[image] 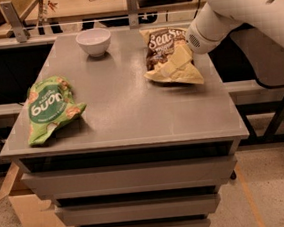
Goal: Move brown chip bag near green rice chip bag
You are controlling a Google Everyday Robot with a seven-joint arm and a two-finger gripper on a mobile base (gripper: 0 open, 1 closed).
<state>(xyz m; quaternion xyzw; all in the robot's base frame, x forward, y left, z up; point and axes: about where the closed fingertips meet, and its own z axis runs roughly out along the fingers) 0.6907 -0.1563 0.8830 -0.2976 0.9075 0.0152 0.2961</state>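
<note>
Camera view: green bag (51,109) lies at the left edge of the grey table (132,116); a white bowl (93,41) stands at upper centre-left; the brown bag (163,50) lies upper right, well apart from the green one, with the gripper (183,57) at its right side, grip impossible to tell

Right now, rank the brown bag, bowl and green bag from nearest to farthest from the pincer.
1. Brown bag: back right, the pincer is right at it.
2. Bowl: back, left of the pincer.
3. Green bag: far left side.
</note>
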